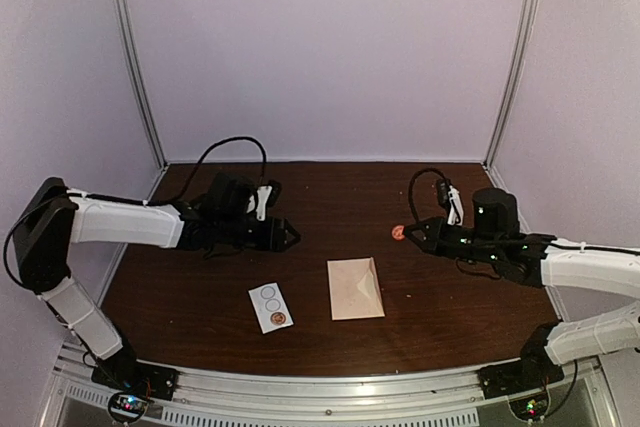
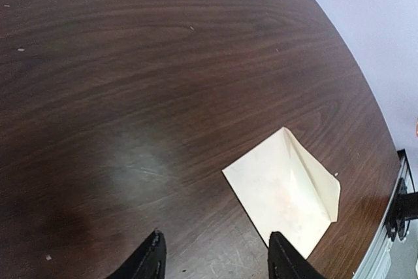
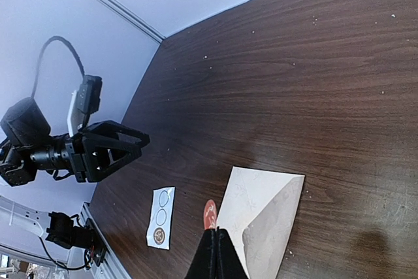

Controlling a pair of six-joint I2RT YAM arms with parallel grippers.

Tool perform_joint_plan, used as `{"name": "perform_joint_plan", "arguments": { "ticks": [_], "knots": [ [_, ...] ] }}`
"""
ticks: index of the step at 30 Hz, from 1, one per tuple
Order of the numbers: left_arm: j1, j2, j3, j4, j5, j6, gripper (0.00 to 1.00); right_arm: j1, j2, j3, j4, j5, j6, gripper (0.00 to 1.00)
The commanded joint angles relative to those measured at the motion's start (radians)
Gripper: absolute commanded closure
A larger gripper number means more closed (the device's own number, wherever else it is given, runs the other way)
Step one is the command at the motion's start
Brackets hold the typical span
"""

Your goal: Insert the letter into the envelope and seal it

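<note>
Our left arm rises from its base at the near left corner, folds at a high elbow by the left wall, and runs its forearm almost level out to the right over the table (image 1: 180,292). The left gripper (image 1: 288,237) hangs above bare wood with its fingers (image 2: 151,261) spread apart and nothing between them.

Our right arm mirrors it. It climbs from the near right corner, bends by the right wall and stretches its forearm to the left, tilted slightly down. The right gripper (image 1: 408,233) has its jaws pressed together on a small orange sticker (image 1: 397,232), which pokes out past the fingertips.

The envelope (image 1: 356,288) lies flat on the table toward the near edge, between the two grippers and closer to us than either, touched by neither. Just to its left lies a white sticker strip (image 1: 271,307) with two empty rings and one brown dot.
</note>
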Motion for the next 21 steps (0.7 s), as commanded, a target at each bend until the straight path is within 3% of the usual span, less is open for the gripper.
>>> {"name": "perform_joint_plan", "arguments": {
  "ticks": [1,11,21],
  "knots": [
    [-0.077,0.155,0.11,0.082,0.125,0.045,0.47,-0.013,-0.026,-0.026,0.006,0.011,0.007,1.0],
    [-0.146,0.394,0.197,0.255,0.27,-0.001,0.61,-0.018,0.006,-0.038,0.038,-0.011,0.026,1.0],
    [-0.149,0.455,0.131,0.322,0.293,-0.013,0.63,-0.019,0.041,-0.03,0.067,-0.035,0.043,1.0]
  ]
}}
